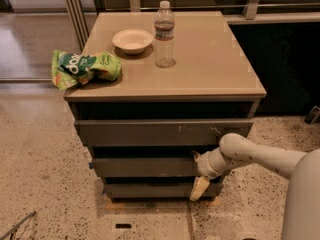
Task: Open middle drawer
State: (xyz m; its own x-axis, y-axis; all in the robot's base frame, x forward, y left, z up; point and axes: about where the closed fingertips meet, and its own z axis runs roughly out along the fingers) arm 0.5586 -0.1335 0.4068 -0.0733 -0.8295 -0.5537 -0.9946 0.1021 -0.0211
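Note:
The middle drawer (145, 167) is a plain grey-brown front, the second of three, below the top front with pale scratch marks (160, 132) and above the lowest front (150, 189). It stands slightly out from the cabinet, with a dark gap above it. My gripper (198, 170) is at the right end of the middle drawer, reaching in from the right on a white arm (260, 156). One pale finger (199, 188) hangs down over the lowest front. Another tip (194, 155) sits at the drawer's top edge.
On the cabinet top (215, 69) are a white bowl (132, 40), a clear water bottle (164, 34) and a green snack bag (85, 68) at the left edge. Speckled floor surrounds the cabinet. A dark counter base stands at the right.

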